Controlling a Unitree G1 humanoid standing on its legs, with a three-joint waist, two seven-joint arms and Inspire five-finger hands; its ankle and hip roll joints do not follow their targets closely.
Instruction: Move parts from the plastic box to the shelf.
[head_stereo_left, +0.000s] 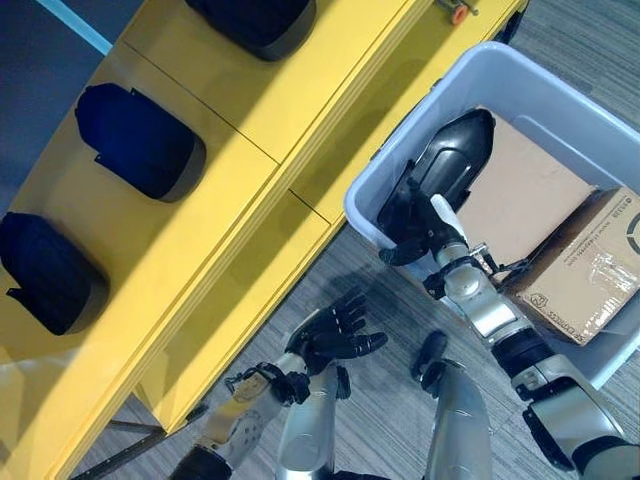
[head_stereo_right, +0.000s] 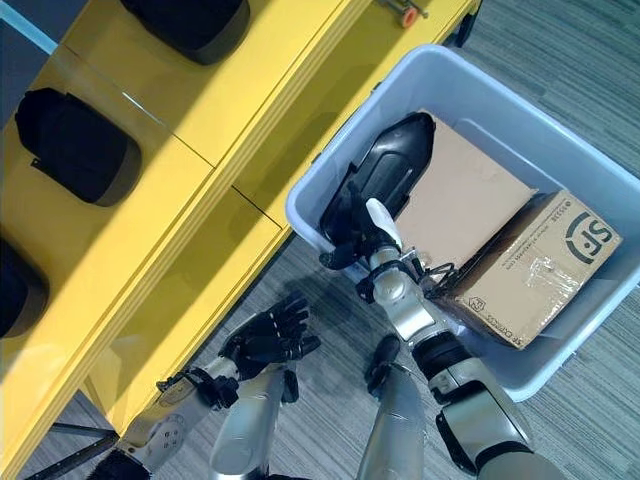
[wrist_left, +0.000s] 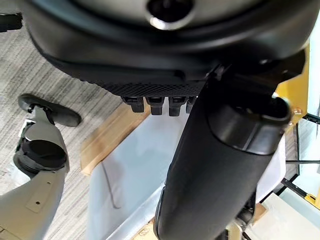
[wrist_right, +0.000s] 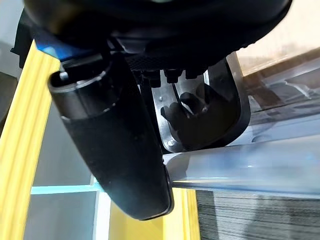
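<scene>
A glossy black shell part (head_stereo_left: 455, 150) leans upright against the near-left wall of the pale blue plastic box (head_stereo_left: 540, 85). My right hand (head_stereo_left: 420, 225) reaches over that wall with its fingers open over the part's lower end and its black thumb out away from the shell. The right wrist view has the fingers open over the part's hollow (wrist_right: 205, 120) just above the box rim (wrist_right: 250, 167). My left hand (head_stereo_left: 335, 335) hovers open over the floor beside the yellow shelf (head_stereo_left: 250, 120), holding nothing.
Three black parts lie on the shelf top (head_stereo_left: 140, 140), (head_stereo_left: 50, 270), (head_stereo_left: 260, 20). Inside the plastic box a cardboard sheet (head_stereo_left: 530, 190) lies flat, with a taped cardboard carton (head_stereo_left: 590, 265) at its right end. Grey carpet runs between shelf and box.
</scene>
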